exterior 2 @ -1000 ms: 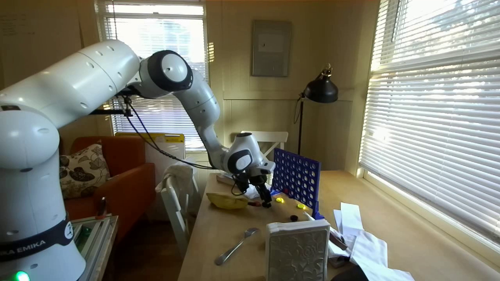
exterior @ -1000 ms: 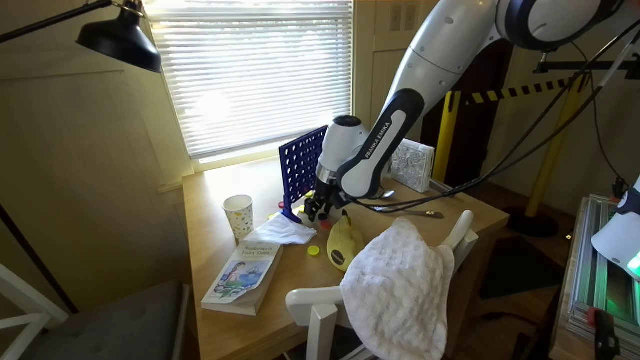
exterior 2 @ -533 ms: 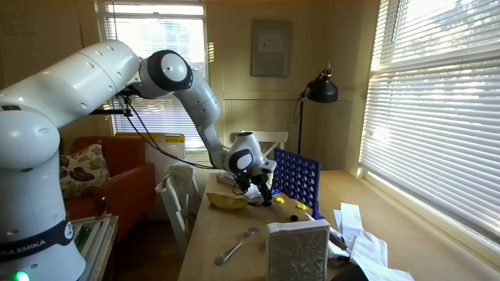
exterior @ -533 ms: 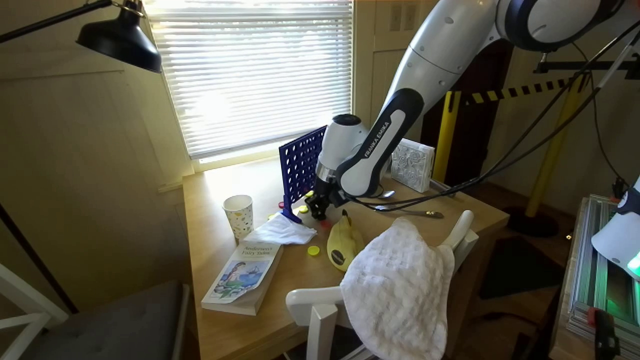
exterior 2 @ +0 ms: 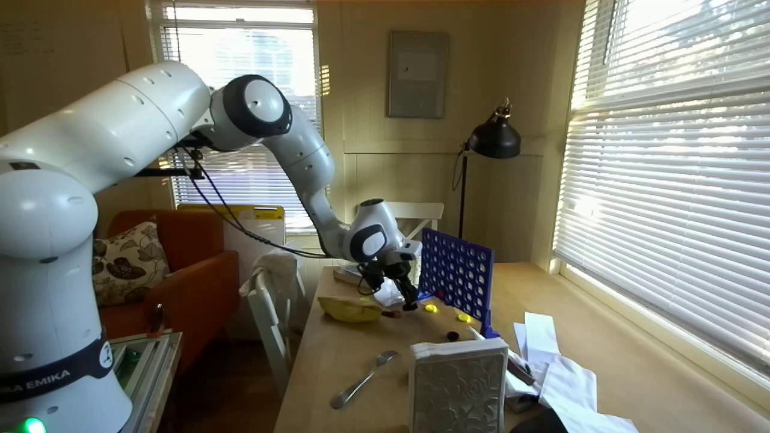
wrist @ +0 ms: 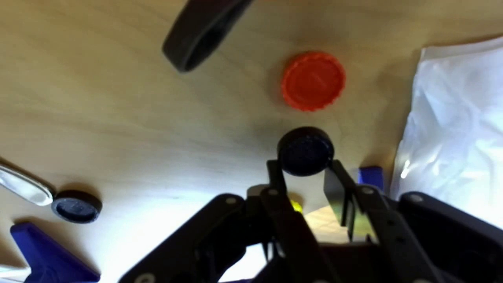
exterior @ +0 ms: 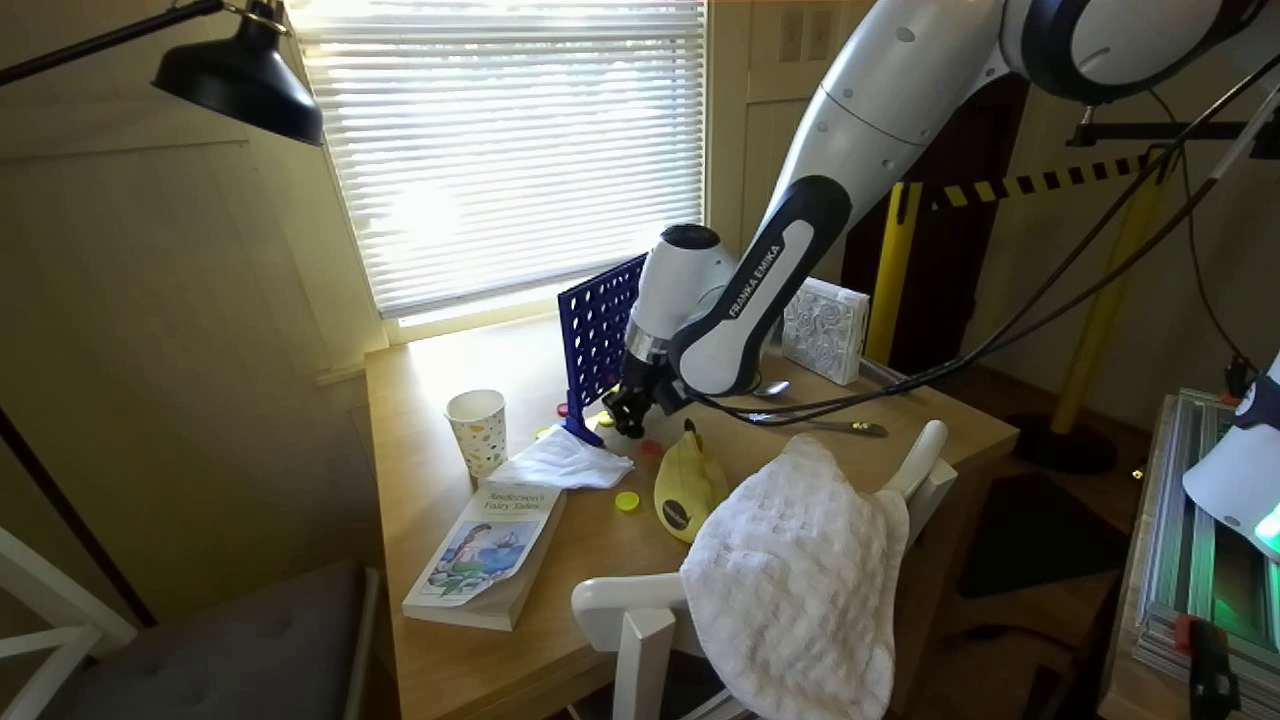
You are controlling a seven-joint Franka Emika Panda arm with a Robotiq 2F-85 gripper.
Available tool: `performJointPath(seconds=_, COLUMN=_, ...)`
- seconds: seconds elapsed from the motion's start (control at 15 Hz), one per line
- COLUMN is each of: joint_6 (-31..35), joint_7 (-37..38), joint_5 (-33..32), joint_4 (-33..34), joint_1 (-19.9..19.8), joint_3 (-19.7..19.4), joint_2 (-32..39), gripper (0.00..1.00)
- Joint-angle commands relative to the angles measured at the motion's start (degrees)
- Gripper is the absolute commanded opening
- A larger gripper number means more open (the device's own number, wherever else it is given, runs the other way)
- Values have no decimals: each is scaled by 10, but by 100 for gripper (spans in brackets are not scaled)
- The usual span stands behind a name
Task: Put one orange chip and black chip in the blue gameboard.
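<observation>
The blue gameboard (exterior: 567, 350) stands upright on the table in both exterior views, its holes facing sideways. In the wrist view my gripper (wrist: 303, 168) is shut on a black chip (wrist: 306, 152), pinching it by its rim at the fingertips. The gripper (exterior 2: 409, 305) hangs just above the table, beside the gameboard (exterior 2: 486, 285). A red-orange chip (wrist: 313, 81) lies flat on the wood close to the held chip. Another black chip (wrist: 76, 206) rests against the end of a metal handle, near a blue foot (wrist: 51, 255) of the board.
A yellow banana (exterior: 685, 490) lies close to the gripper. White plastic (wrist: 456, 129), a book (exterior: 485, 550) and a paper cup (exterior: 477, 435) are on the board's far side from the arm. Yellow chips (exterior 2: 431, 308) lie around its base. A white box (exterior 2: 459, 385) and fork (exterior 2: 364, 380) stand nearer the robot.
The fingers have closed around the black chip that lay on the table. It has come up a little with the gripper, which has shifted slightly toward the gameboard.
</observation>
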Motion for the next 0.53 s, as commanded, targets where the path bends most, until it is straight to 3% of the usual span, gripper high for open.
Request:
performJointPath(seconds=0.0, joint_6=50, joint_7=19, joint_5=-21, joint_4=-42, joint_1=44, joint_3=-40, joint_2=-28, gripper=8)
performJointPath(seconds=0.47, joint_6=171, joint_7=-11, joint_5=32, joint_4=-123, joint_1=85, joint_3=-62, joint_2=-69, gripper=8)
